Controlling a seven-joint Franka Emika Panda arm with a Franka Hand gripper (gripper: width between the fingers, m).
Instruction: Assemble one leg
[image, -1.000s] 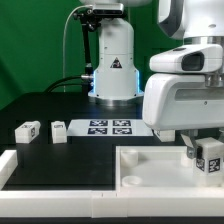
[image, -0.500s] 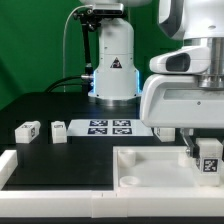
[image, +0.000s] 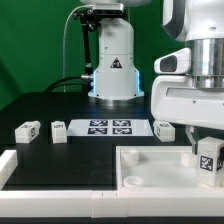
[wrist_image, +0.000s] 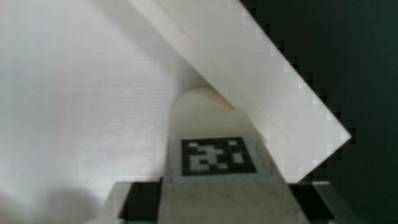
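My gripper (image: 207, 152) is shut on a white leg (image: 209, 156) with a tag on its face, holding it over the large flat white tray-like piece (image: 150, 160) at the exterior view's right. In the wrist view the held leg (wrist_image: 217, 140) fills the middle between my dark fingers (wrist_image: 139, 200), its tip close to the tray piece's raised edge (wrist_image: 249, 70). Three more legs lie on the black table: two at the left (image: 27, 130) (image: 59, 129) and one near the marker board's right end (image: 165, 127).
The marker board (image: 110, 126) lies at the table's middle back. The robot's white base (image: 113, 65) stands behind it. A white wall (image: 40, 168) runs along the front left. A round hole (image: 129, 182) sits in the tray piece's near corner.
The arm has shifted toward the exterior view's right with the leg, which stays at about the same height over the tray piece. A leg behind the arm has come into view.
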